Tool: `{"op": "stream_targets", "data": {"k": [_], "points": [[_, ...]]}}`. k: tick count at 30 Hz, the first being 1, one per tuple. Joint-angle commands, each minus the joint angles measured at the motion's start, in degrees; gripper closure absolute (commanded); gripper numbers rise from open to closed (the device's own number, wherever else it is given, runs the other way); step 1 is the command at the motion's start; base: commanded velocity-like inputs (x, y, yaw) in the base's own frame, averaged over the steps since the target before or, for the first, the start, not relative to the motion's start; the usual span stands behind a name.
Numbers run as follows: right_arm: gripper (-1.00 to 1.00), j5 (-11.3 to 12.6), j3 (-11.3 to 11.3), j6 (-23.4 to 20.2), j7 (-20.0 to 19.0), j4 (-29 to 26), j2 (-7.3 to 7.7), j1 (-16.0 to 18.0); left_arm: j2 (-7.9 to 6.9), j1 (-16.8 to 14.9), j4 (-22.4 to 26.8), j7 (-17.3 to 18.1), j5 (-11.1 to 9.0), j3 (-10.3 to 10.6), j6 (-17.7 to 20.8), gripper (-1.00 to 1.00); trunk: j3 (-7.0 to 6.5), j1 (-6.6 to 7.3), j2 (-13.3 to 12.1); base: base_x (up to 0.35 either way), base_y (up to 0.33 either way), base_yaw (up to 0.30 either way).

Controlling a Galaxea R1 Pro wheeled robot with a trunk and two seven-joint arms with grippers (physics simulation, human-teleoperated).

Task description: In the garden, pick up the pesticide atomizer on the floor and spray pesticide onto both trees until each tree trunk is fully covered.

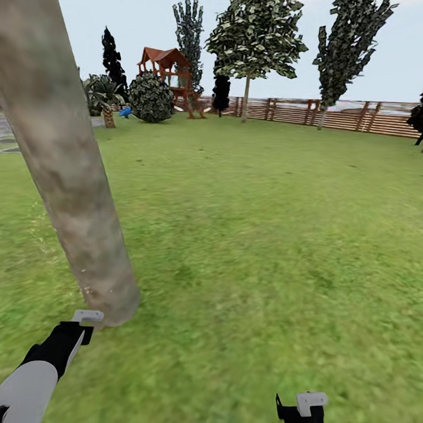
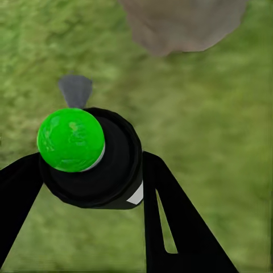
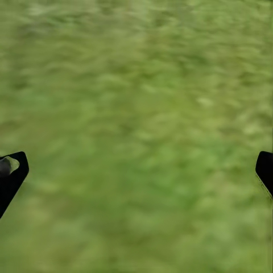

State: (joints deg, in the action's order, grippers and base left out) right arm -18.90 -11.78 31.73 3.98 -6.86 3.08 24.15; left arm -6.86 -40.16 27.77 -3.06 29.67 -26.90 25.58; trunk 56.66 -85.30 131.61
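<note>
Garden lawn spreads wide and green to a brown fence far back. 1 thick grey-tan tree trunk leans up at the left, its foot just beside the left claw. That claw is closed around the pesticide atomizer, black with a green cap. The right claw hangs wide open over grass, holding nothing.

Head forward-down; wrists close over lawn
</note>
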Motion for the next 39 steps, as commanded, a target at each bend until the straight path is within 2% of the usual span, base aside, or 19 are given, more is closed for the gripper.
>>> {"op": "stream_targets", "data": {"k": [1,10,13,20,24,32,39], "points": [[-1.00,0.0,0.0,0.0,0.0,0.0,0.00,0.0,-0.04,0.0,0.0,0.0,0.0,0.0,0.0,1.00,0.00,0.00,0.0,0.204,-0.211,0.124],[-1.00,0.0,0.0,0.0,0.0,0.0,0.00,0.0,0.00,0.0,0.0,0.1,0.0,-0.1,-0.5,1.00,0.00,0.00,0.0,0.240,-0.183,0.044],[-1.00,0.0,0.0,0.0,0.0,0.0,0.00,0.0,-0.01,0.0,-0.2,-0.1,-0.1,-0.3,-6.2,1.00,0.00,0.00,0.0,-0.053,-0.226,0.255],[-1.00,0.0,0.0,0.0,0.0,0.0,0.00,0.0,0.00,0.0,-0.2,-0.1,-0.1,-0.3,-6.4,1.00,0.00,0.00,0.0,-0.252,-0.182,0.277],[-1.00,0.0,0.0,0.0,0.0,0.0,0.00,0.0,0.00,0.0,-0.2,-0.1,-0.1,-0.3,-6.4,1.00,0.00,0.00,0.0,-0.031,-0.264,0.247],[-1.00,0.0,0.0,0.0,0.0,0.0,0.00,0.0,0.04,0.0,-0.2,-0.1,-0.1,-0.3,-6.4,1.00,0.00,0.00,0.0,0.087,-0.272,0.043],[-1.00,0.0,0.0,0.0,0.0,0.0,0.00,0.0,0.09,0.0,-0.2,-0.1,-0.1,-0.3,-6.4,1.00,0.00,0.00,0.0,0.145,-0.261,0.249]]}}
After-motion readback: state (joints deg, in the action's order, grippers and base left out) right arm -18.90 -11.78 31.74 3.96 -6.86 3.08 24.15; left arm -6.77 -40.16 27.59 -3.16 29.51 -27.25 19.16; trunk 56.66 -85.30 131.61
